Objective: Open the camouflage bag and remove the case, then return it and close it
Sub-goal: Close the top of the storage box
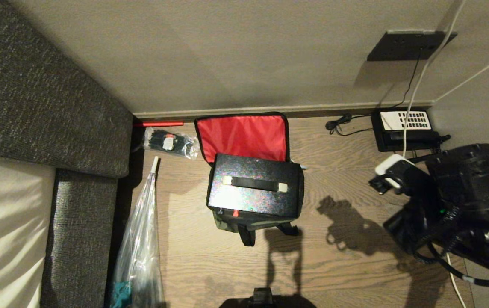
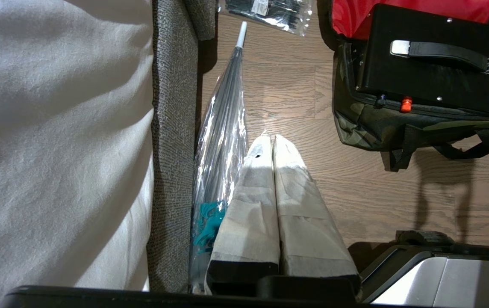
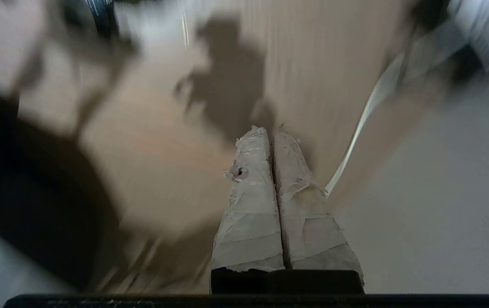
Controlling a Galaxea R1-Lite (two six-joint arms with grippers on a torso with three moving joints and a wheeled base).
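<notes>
In the head view the bag (image 1: 253,222) sits on the wood floor at the centre of the frame, its lid thrown back toward the wall so the red lining (image 1: 244,137) faces up. The case (image 1: 255,186) stands in the bag's open mouth and covers nearly all of it; only a strip of camouflage side and two black straps show below the case's lower edge. The handle (image 1: 255,184) lies across the top of the case, and a small red latch (image 1: 235,213) sits at its lower edge.

The right arm (image 1: 462,201) fills the right side of the head view as a dark mass with cables, cut off by the frame edge; its gripper cannot be made out there. In the right wrist view the right gripper (image 3: 270,132) has its two taped fingers pressed together with nothing between them, above bare floor; everything around them is smeared, and neither bag nor case can be picked out.

In the left wrist view the left gripper (image 2: 270,139) also has its fingers together and empty, raised beside a clear-wrapped umbrella (image 2: 223,128) that lies along the sofa (image 2: 172,128). The bag and case sit in that frame's upper right, well apart from the fingers, the case cut off by the frame edge.

At the head view's upper right a phone (image 1: 405,128) rests on the floor by the wall, partly crossed by a white cable.
</notes>
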